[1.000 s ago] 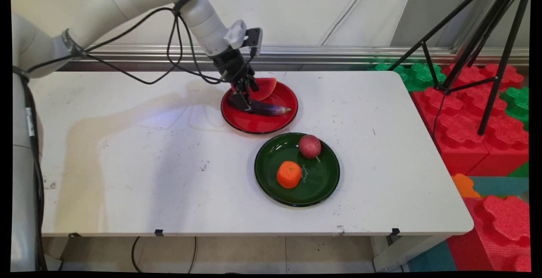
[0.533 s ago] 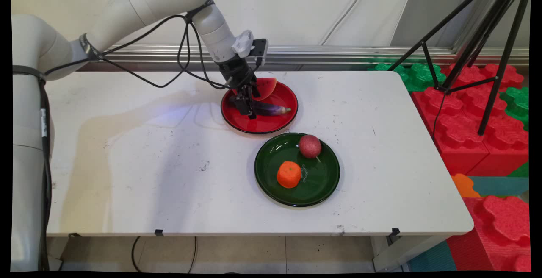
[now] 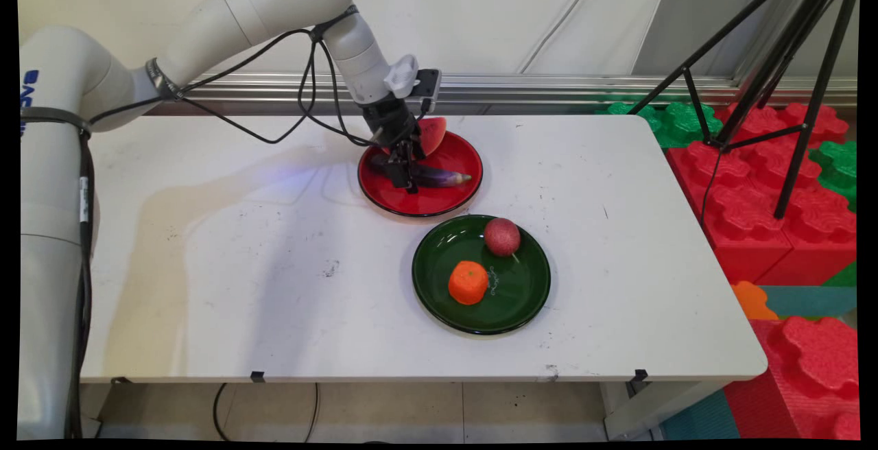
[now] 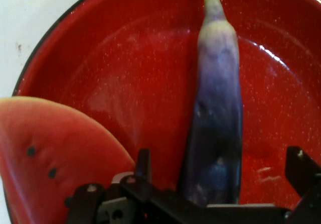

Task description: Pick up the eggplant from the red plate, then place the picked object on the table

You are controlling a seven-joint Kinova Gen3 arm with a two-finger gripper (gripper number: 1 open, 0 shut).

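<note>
A glossy red plate (image 3: pixel 458 197) with a thin dark rim, its surface finely speckled in the hand view. On it lies a smooth purple eggplant (image 4: pixel 216 108) with a soft plastic sheen and a matt watermelon slice (image 4: pixel 50 153). Nearby, a shiny dark green plate (image 3: pixel 528 299) holds a rough-skinned orange (image 3: pixel 468 282) and a grainy, sparkly red fruit (image 3: pixel 502 236). The white table (image 3: pixel 240 285) looks matt and scuffed.
</note>
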